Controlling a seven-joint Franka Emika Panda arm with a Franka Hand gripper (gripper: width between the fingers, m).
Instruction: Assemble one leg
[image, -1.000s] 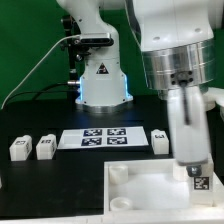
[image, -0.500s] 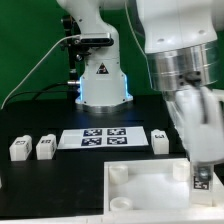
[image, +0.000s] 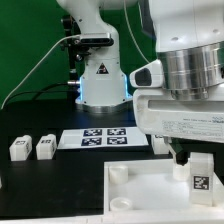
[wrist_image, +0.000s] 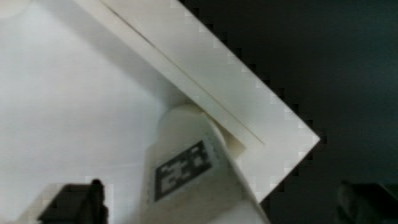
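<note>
At the near corner of the panel (image: 140, 196), on the exterior view's right, the leg (image: 198, 178) stands upright, apparently seated in its socket. The tool (wrist_image: 217, 205) straddles it, fingers spread. Next it probably needs gripping and twisting tight.

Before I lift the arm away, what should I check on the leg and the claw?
1. Claw open: ok, fingers wide apart in the wrist view.
2. Leg free of the fingers: ok, gaps on both sides.
3. Leg upright at the panel corner: ok.
4. Leg fully seated in its socket: cannot tell, base hidden.
5. Spare legs out of the way: two ok, at the exterior view's left; one not, behind the panel near the claw.
</note>
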